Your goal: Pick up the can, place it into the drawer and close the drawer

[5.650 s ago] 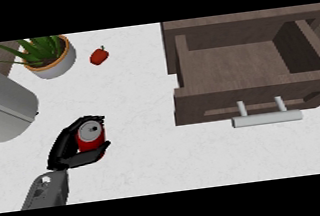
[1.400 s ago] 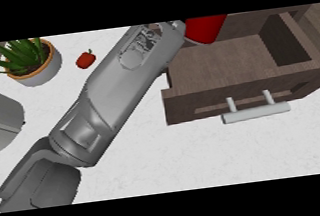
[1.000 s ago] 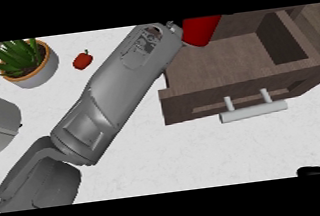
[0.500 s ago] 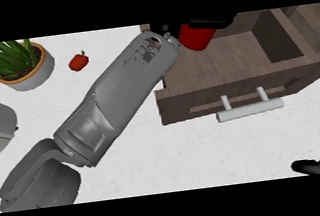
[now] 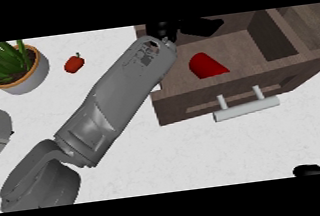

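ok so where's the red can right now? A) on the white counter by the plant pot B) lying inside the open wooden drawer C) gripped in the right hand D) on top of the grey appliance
B: the red cylindrical can lies on the floor of the open brown wooden drawer, apart from the black left hand at the drawer's back edge, whose fingers are not round it.
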Controlling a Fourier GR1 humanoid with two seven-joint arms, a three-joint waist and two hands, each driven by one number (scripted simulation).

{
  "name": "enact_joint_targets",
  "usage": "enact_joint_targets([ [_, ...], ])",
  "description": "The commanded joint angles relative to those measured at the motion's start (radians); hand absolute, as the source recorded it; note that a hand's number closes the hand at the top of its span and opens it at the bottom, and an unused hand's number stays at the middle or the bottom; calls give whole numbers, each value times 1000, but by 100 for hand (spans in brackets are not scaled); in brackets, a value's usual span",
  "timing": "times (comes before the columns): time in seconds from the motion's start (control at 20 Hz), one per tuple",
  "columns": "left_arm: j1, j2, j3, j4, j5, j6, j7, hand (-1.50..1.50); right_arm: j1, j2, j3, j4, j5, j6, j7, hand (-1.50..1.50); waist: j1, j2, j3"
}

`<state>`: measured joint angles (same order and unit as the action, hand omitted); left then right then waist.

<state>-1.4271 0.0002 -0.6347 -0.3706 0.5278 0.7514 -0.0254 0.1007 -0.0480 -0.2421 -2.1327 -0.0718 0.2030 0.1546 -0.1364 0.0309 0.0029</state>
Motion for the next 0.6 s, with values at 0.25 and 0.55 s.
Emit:
enact_joint_targets([
  [0.25, 20, 0, -3, -5, 61, 60, -49, -150, 16, -21, 11, -68, 48, 7, -13, -150, -6, 3, -1],
  [0.55, 7, 0, 24, -6, 115, 32, -55, -150, 1, -97, 16, -131, 193, 17, -64, -150, 5, 2, -2],
])
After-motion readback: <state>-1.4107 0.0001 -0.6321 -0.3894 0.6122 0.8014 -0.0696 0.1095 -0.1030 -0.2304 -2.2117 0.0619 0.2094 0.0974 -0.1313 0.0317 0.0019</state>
